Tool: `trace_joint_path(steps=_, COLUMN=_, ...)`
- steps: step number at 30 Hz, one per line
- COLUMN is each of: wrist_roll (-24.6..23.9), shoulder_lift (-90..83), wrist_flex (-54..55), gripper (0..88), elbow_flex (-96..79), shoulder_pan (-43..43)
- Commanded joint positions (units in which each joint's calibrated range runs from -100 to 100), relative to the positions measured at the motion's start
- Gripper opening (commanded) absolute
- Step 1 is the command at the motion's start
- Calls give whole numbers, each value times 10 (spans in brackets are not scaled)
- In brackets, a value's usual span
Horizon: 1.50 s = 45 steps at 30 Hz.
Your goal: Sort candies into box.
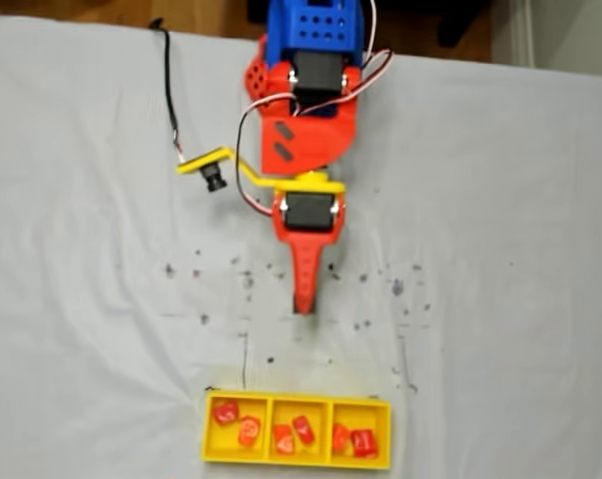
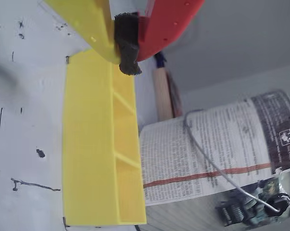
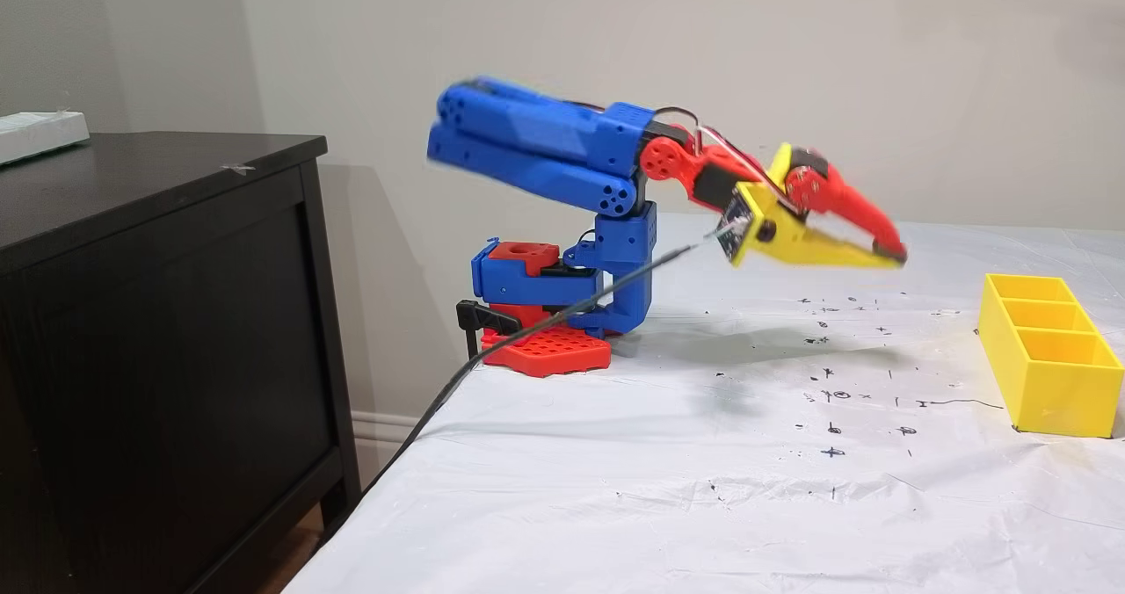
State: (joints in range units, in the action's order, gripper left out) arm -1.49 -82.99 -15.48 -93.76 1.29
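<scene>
The yellow box [image 1: 297, 459] lies near the cloth's bottom edge in a fixed view. Its three compartments each hold two red candies, such as one on the left [image 1: 226, 410], one in the middle [image 1: 303, 429] and one on the right [image 1: 363, 442]. My gripper [image 1: 302, 304] is shut with nothing in it, and it points at the box from a good way off. From the side, the gripper [image 3: 888, 256] hangs in the air to the left of the box [image 3: 1050, 374]. In the wrist view the fingertips [image 2: 128, 53] meet well short of the box [image 2: 87, 144], whose walls hide the candies.
The white cloth [image 1: 500, 249] carries scattered ink marks. A black cabinet [image 3: 176, 313] stands past the table's left edge, and a black cable [image 3: 527, 330] runs off that edge. In the wrist view a printed bucket [image 2: 207, 154] and a wooden stick [image 2: 161, 96] lie beyond the box.
</scene>
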Motion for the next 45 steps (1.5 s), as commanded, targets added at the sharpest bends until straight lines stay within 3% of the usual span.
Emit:
trace_joint_path(steps=1, wrist_roll=3, shoulder_lift=-161, wrist_flex=-78, gripper=1, elbow_flex=-53, shoulder_pan=-8)
trace_joint_path(steps=13, wrist_roll=25, shoulder_lift=-161, wrist_flex=-154, gripper=11, elbow_flex=-62, shoulder_pan=-16)
trace_joint_path(steps=17, wrist_roll=48, shoulder_lift=-161, wrist_flex=-224, gripper=19, elbow_flex=-62, shoulder_pan=-28)
trace_joint_path(steps=23, wrist_roll=14, shoulder_lift=-161, wrist_flex=-278, gripper=37, elbow_flex=-42, shoulder_pan=-40)
trace_joint_path(steps=28, wrist_roll=36, shoulder_lift=-161, wrist_flex=-343, gripper=37, elbow_flex=-29, shoulder_pan=-45)
trace_joint_path(steps=36, wrist_roll=47, shoulder_lift=-160, wrist_flex=-369, gripper=2, elbow_flex=-47, shoulder_pan=-74)
trace_joint_path(steps=45, wrist_roll=41, shoulder_lift=-160, wrist_flex=-361, gripper=22, elbow_flex=-48, shoulder_pan=-78)
